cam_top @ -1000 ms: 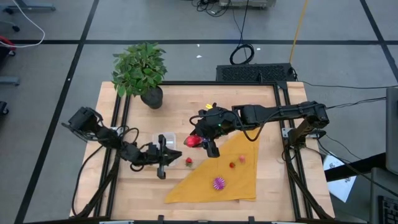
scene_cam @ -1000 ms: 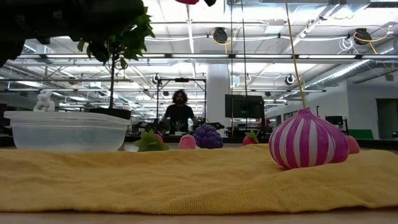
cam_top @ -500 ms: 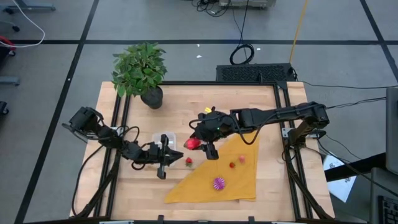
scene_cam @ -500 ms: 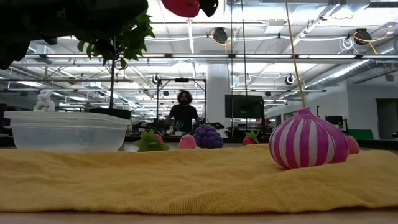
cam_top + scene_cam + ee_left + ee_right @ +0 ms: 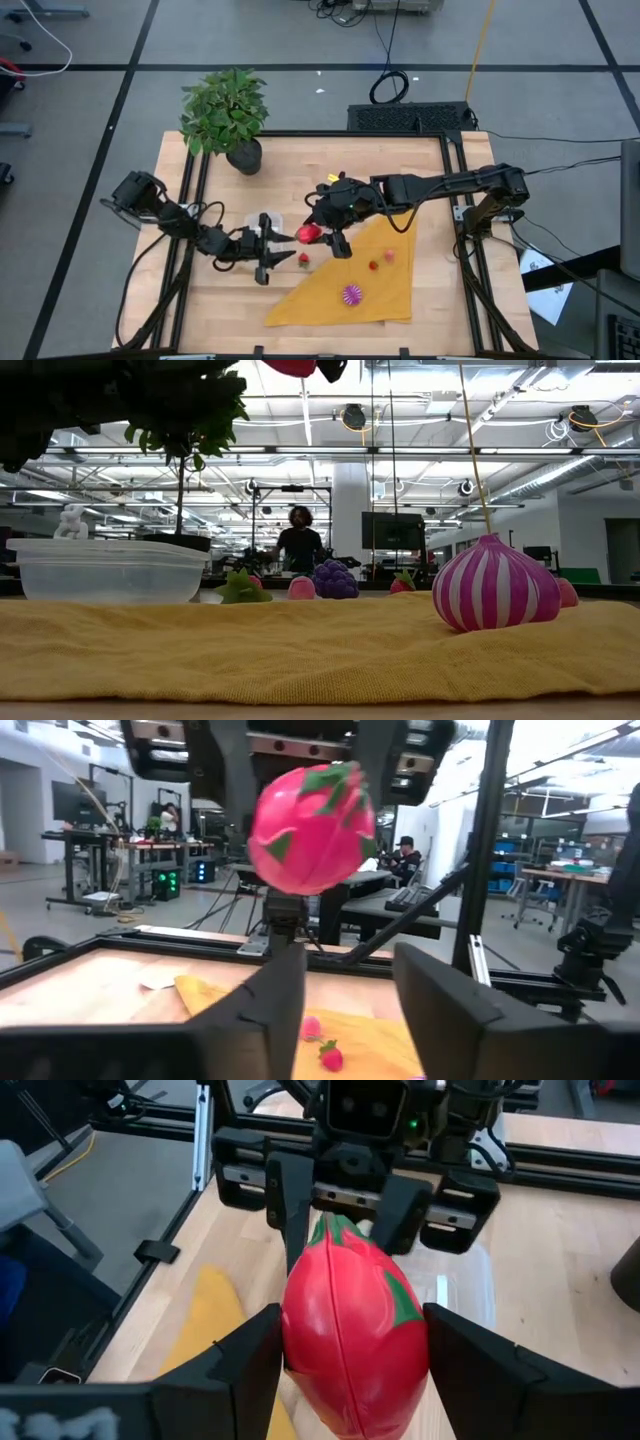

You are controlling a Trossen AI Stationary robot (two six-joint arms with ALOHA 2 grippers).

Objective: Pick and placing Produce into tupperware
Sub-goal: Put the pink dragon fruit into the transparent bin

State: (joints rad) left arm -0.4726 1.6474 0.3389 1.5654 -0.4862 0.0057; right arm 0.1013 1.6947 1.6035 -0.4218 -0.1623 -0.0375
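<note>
My right gripper (image 5: 322, 238) clamps the red fruit (image 5: 308, 233) mid-frame, offering it to my left gripper (image 5: 276, 250), jaws parted

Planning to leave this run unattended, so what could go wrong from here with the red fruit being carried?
1. The right gripper holds the red dragon fruit in the air, close in front of the left gripper, whose fingers stand open; the two could collide.
2. The tupperware looks small; a release slightly off could drop the rounded fruit onto the table, where it may roll.
</note>
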